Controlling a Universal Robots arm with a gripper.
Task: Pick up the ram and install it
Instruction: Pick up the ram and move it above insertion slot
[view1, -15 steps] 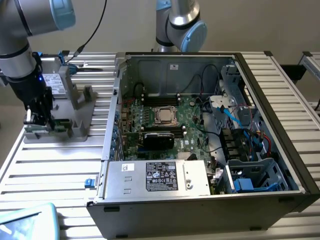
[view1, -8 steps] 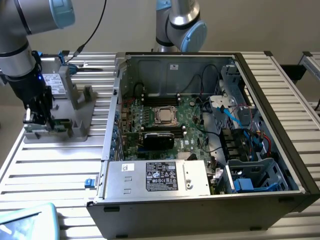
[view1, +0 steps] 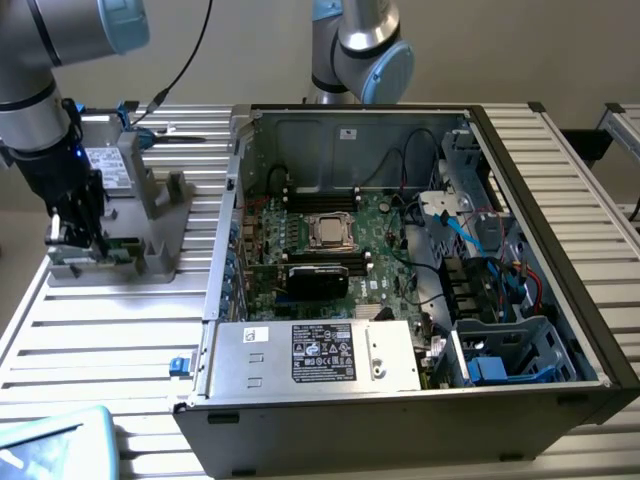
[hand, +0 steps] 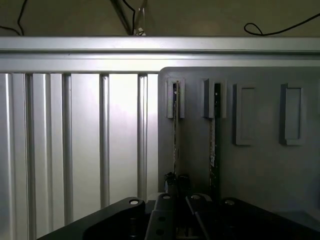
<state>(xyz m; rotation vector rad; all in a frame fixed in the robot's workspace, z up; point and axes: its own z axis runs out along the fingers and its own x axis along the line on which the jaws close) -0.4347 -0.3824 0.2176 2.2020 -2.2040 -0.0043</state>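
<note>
In the grey rack (hand: 260, 165), the ram (hand: 175, 135) edgewise.

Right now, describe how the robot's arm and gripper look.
The arm is built of silver-grey tubular links with light-blue caps on the joints. Its wrist end is black with a small blue light, and a black cable hangs beside it. The gripper is black and narrow. In the wrist view its dark body carries round silver screw heads.
</note>
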